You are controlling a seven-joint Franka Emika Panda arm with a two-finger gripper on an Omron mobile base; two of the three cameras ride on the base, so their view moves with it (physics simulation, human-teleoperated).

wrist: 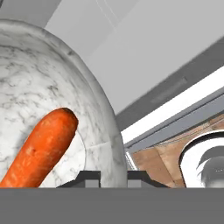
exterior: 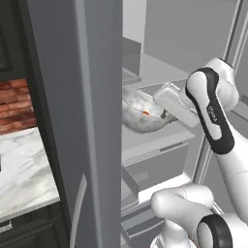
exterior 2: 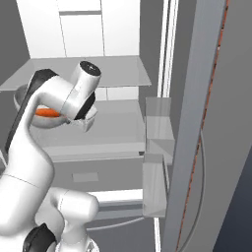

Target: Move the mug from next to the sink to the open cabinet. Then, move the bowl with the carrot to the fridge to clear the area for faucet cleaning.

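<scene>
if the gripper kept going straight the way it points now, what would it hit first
Probably the fridge's pale inner wall. The gripper is shut on the rim of the bowl with the carrot inside, held above a shelf; depth is unclear.

Kitchen, rendered. Open fridge (exterior 2: 98,74) with pale interior, shelves, drawers and door bins (exterior 2: 156,157); marble counter (exterior: 24,169) beside it, red brick backsplash (exterior: 17,104) above, dark cabinets (exterior: 29,227) below the counter.
</scene>
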